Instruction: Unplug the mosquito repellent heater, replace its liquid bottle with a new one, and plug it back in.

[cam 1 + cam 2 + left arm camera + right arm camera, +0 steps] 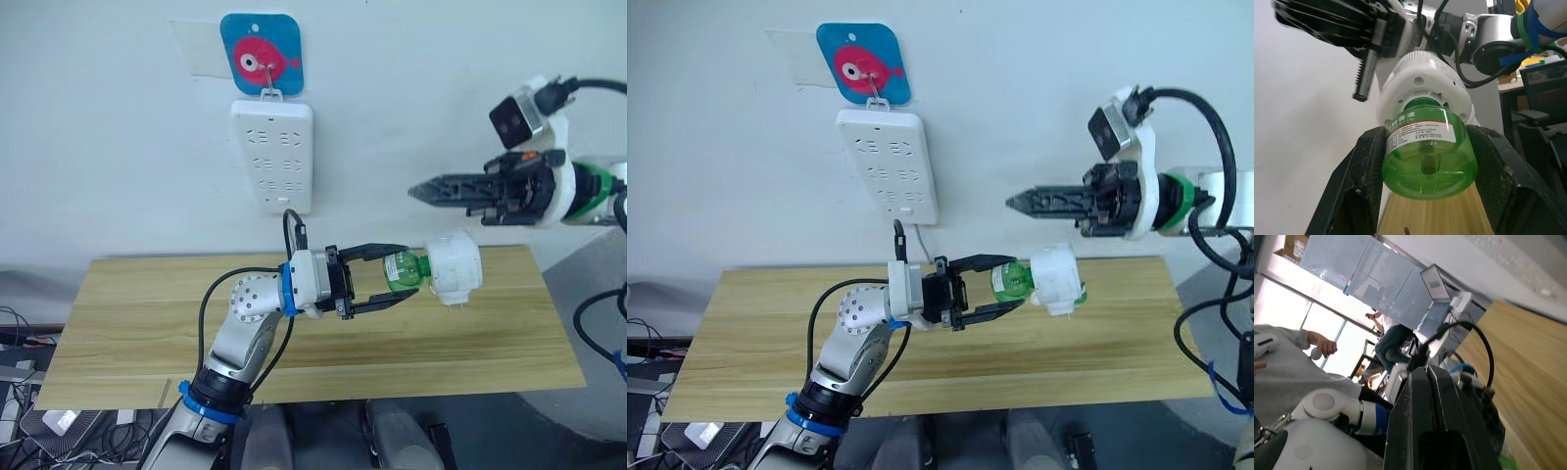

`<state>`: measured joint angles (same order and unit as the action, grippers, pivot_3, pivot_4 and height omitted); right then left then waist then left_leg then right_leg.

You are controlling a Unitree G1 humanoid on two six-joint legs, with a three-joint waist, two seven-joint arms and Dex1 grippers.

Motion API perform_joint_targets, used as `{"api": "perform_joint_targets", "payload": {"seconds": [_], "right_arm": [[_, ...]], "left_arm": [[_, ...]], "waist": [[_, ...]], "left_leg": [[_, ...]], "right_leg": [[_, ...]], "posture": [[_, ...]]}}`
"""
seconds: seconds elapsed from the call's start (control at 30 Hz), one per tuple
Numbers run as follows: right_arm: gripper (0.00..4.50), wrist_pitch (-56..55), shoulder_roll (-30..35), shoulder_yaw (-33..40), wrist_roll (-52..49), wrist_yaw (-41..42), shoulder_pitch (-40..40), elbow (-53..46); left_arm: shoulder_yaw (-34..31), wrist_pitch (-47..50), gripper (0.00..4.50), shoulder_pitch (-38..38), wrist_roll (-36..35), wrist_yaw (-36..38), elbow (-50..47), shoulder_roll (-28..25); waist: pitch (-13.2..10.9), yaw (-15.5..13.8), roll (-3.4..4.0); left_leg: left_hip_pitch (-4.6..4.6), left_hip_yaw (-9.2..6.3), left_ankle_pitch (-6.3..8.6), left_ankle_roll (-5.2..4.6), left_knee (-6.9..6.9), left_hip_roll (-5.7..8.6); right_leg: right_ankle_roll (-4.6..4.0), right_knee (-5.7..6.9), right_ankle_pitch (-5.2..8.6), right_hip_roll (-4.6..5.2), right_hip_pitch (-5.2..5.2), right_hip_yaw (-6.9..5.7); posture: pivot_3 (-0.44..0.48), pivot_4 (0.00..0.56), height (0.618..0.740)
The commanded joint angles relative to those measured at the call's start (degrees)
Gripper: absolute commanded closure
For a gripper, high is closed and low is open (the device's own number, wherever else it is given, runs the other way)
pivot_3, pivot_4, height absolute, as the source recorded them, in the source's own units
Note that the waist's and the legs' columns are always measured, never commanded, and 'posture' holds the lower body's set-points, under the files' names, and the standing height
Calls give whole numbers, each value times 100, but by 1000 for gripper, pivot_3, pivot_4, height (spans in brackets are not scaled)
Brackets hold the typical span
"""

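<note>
The left gripper (384,276) has its two black fingers (1359,191) pressed on the sides of the green liquid bottle (405,269), one on each side, so the bottle is pinched tight between them. The bottle lies sideways in the air, and its neck goes into the mosquito repellent heater (454,267), the little white round thing just past the fingertips. The heater hangs off the end of the bottle, above the wooden table (147,323), with its two plug prongs pointing down. It is not plugged in; the power strip (272,154) on the wall, under a blue fish hook (261,53), is well apart from it. I think the bottle is held this way so the other arm can push the white part onto it. The right gripper (419,191) is up above the heater and not touching it. Its two fingers are pressed together with nothing between them. It would need to keep them shut and come down to press their tips on the end of the white body. If the left fingers slip, the bottle and heater could fall onto the table.
</note>
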<state>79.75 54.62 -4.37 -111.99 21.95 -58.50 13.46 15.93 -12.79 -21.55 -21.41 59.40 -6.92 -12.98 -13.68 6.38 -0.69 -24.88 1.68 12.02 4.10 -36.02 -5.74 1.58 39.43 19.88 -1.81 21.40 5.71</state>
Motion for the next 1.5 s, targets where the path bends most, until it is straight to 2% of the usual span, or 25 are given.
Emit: {"api": "perform_joint_targets", "payload": {"seconds": [0.03, 0.13, 0.23, 0.47, 0.63, 0.83, 1.2, 1.5], "right_arm": [[4475, 75, 16, 339, -101, -253, -162, 218], [4475, 245, 296, 413, -5, -297, -125, 557], [4475, 848, 840, 535, 375, 210, 172, 746], [4475, 1275, 1679, 705, 921, 1480, 1403, 58], [4475, 1217, 1586, 758, 755, 1644, 1798, -538], [4475, 647, 1335, 518, 186, 1113, 1905, -933], [4475, 351, 1370, 437, -96, 698, 2040, -999], [4475, 381, 1371, 483, 18, 751, 2137, -890]], "left_arm": [[7, -50, 2274, 7, -82, -7, -279, 21], [3, -42, 2274, 7, -86, -9, -285, 8], [-17, -37, 2274, 16, -98, 1, -294, -20], [-80, -20, 2274, 15, -140, 22, -306, -115], [-71, -2, 2274, 19, -150, 21, -335, -143], [-33, 14, 2274, 3, -151, 15, -362, -131], [-24, 59, 2274, 42, -191, 21, -468, -128], [-28, 93, 2274, 29, -222, 51, -473, -117]], "waist": [[0, -6, 0], [-1, -7, 1], [-4, -57, 1], [-5, -54, 3], [-5, -10, 3], [-6, -17, 1], [-7, -21, -1], [-7, -22, -1]], "left_leg": [[-1, 0, 0, 0, 0, 0], [-1, 0, 0, 0, 0, 0], [-3, 0, 0, 0, 2, 1], [0, 5, 0, -1, 2, 0], [7, 5, 0, -1, -1, -1], [3, 5, 0, 0, 0, 0], [3, 3, 0, 0, 0, -1], [3, 3, 0, 0, 0, -1]], "right_leg": [[0, -1, 0, 0, 0, -1], [0, -1, 0, 1, 1, -1], [0, -5, 0, 2, 0, -2], [0, -3, 0, 2, 1, 3], [1, 6, 0, -2, 0, 6], [1, -1, 0, -1, -1, 4], [1, -2, 0, -1, -2, 2], [1, 0, 0, -1, -2, 3]], "posture": [[-194, 254, 740], [-194, 255, 740], [-194, 256, 740], [-189, 258, 740], [-187, 256, 740], [-180, 255, 740], [-178, 254, 740], [-182, 257, 740]]}}
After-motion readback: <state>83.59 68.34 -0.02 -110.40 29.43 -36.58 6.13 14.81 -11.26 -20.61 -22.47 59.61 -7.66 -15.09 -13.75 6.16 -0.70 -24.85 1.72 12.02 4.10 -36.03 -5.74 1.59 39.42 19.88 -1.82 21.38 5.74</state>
